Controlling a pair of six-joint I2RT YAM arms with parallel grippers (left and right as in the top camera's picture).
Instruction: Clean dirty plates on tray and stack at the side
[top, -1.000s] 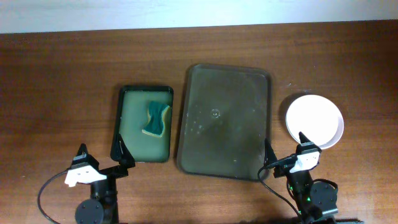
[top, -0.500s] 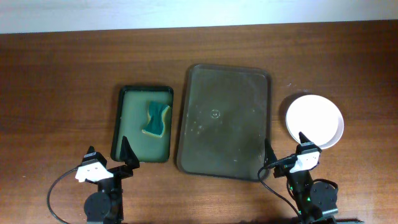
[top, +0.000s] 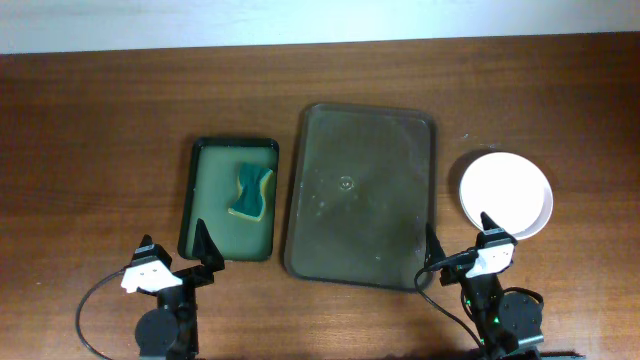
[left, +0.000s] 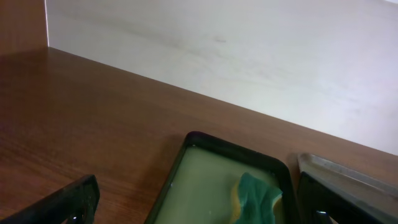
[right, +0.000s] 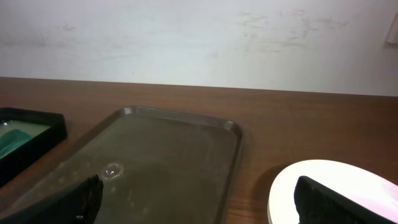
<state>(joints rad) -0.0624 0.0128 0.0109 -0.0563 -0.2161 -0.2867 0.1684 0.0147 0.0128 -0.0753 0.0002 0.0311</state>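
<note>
While left end effector (top: 175, 243) and right end effector (top: 459, 232) gape, one tray (top: 360, 190), one stack of plates (top: 505, 192), one sponge (top: 252, 192)

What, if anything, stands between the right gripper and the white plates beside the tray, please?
Nothing visible does. The right gripper sits open just short of the plates, with no object between them. The tray lies off to its left, out of that path.
</note>
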